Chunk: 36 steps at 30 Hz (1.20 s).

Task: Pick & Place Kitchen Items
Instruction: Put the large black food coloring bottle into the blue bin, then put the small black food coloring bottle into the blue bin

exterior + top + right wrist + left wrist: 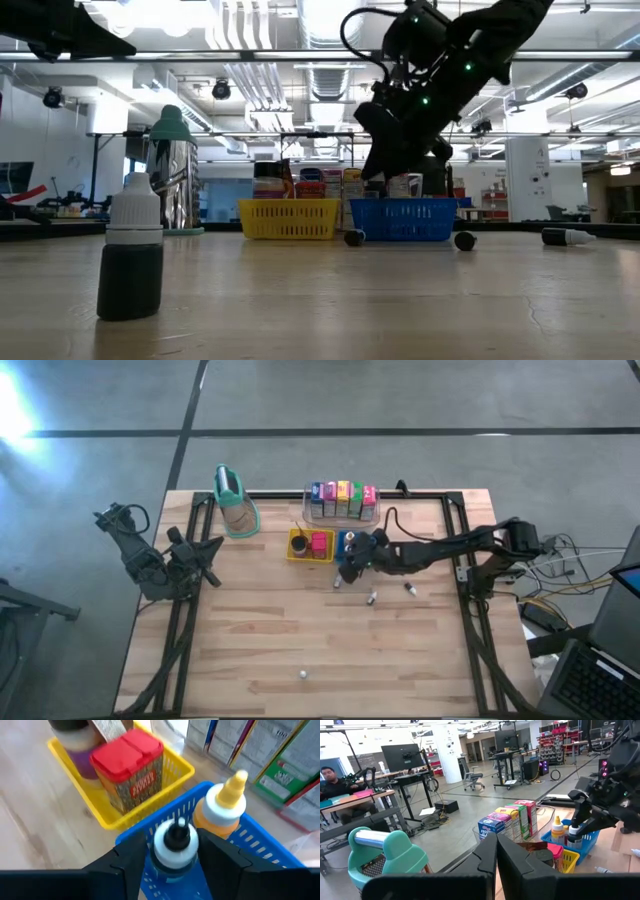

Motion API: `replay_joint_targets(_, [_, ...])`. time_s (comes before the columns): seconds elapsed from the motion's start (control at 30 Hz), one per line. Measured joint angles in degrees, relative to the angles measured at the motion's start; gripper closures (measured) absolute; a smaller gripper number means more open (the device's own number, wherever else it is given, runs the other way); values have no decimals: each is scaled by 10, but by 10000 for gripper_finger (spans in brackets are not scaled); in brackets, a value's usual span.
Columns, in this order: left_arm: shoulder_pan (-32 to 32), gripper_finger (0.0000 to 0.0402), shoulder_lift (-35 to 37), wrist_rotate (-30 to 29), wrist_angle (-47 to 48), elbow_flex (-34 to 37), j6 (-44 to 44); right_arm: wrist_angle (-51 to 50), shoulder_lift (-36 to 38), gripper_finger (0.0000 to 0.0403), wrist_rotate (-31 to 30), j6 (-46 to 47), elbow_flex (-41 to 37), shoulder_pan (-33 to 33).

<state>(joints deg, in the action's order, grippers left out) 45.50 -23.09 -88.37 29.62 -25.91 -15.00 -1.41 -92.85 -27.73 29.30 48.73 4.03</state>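
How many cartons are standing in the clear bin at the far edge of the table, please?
5, side by side in one row in the clear bin: blue carton nearest the left arm, then pink carton, yellow carton, green carton, red carton. None looks hidden.

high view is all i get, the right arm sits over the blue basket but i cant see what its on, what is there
Observer: A small bottle with a white cap and black tip stands upright inside the blue basket, right at the right gripper.
Operator: anything else in that basket
Observer: Yes, a second bottle with a yellow nozzle stands upright right beside the first.
Operator: and the yellow basket next to it
Observer: The yellow basket holds a red-lidded container, upright, with a dark-topped jar beside it.
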Motion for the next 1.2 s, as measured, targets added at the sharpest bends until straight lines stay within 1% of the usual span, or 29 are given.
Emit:
replay_joint_targets(0.2, [0, 387, 0, 0, 0, 0, 0, -1, 19, 207, 0, -8, 5, 0])
replay_joint_targets(0.33, [0, 387, 0, 0, 0, 0, 0, -18, 40, 200, -2, -13, 5, -5])
replay_joint_targets(0.5, [0, 387, 0, 0, 0, 0, 0, -40, 84, 214, -2, -26, 5, -31])
replay_joint_targets(0.67, [0, 387, 0, 0, 0, 0, 0, -97, 136, 237, -3, -16, 5, -76])
replay_joint_targets(0.83, [0, 387, 0, 0, 0, 0, 0, -177, 175, 260, -13, 40, 5, -137])
replay_joint_targets(0.97, [0, 387, 0, 0, 0, 0, 0, -271, 194, 280, -24, 105, 5, -192])
replay_joint_targets(1.1, [0, 387, 0, 0, 0, 0, 0, -419, 202, 298, -23, 233, 5, -248])
replay_joint_targets(1.2, [0, 387, 0, 0, 0, 0, 0, -544, 201, 304, -1, 365, 3, -292])
